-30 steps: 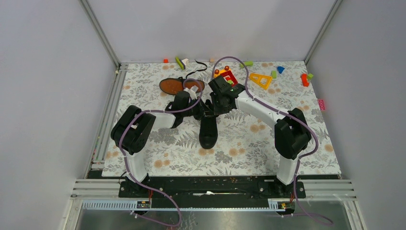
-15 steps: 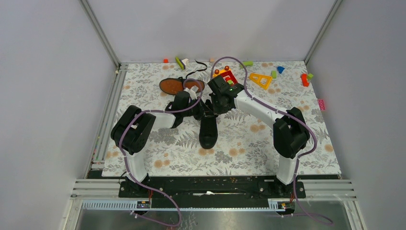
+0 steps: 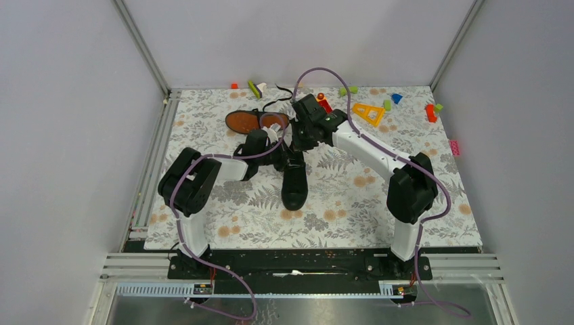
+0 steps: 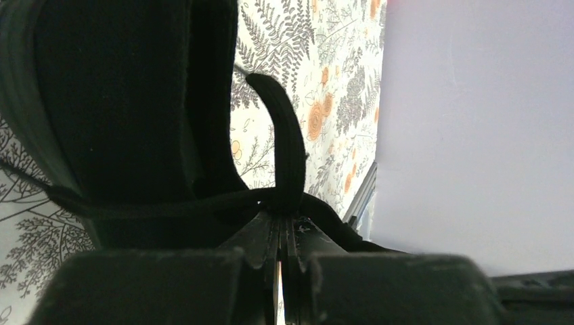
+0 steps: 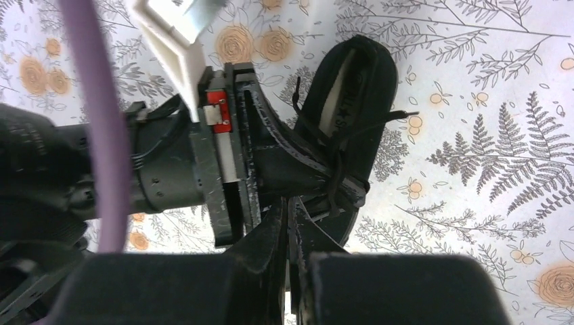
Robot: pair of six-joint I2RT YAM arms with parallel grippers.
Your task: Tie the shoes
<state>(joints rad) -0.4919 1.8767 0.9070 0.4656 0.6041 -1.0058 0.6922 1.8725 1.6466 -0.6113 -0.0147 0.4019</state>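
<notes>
1. The left gripper (image 4: 281,230) is pinched tight, its jaws meeting with only a hairline slit between them. They clamp a flat black lace (image 4: 290,152) that arches up out of the tips in a loop, right against the upright shoe (image 4: 115,101).
2. The right gripper (image 5: 288,206) is also pressed narrow, jaws nearly together, at the laced end of the upright shoe. Thin lace strands bunch just beside its tips (whether one is actually caught between them I cannot tell).
3. Seen from overhead, both grippers crowd the far end of the upright shoe, the left one on its left and the right one beyond it. The shoe's toe points toward the arm bases.
4. The upright shoe's mouth shows a pale insole inside.
5. The second shoe (image 3: 256,122) lies beyond and left of the upright shoe, orange-brown sole up.
6. Toy blocks (image 3: 369,112) are scattered beyond and right of the upright shoe, on the floral mat (image 3: 352,203).
</notes>
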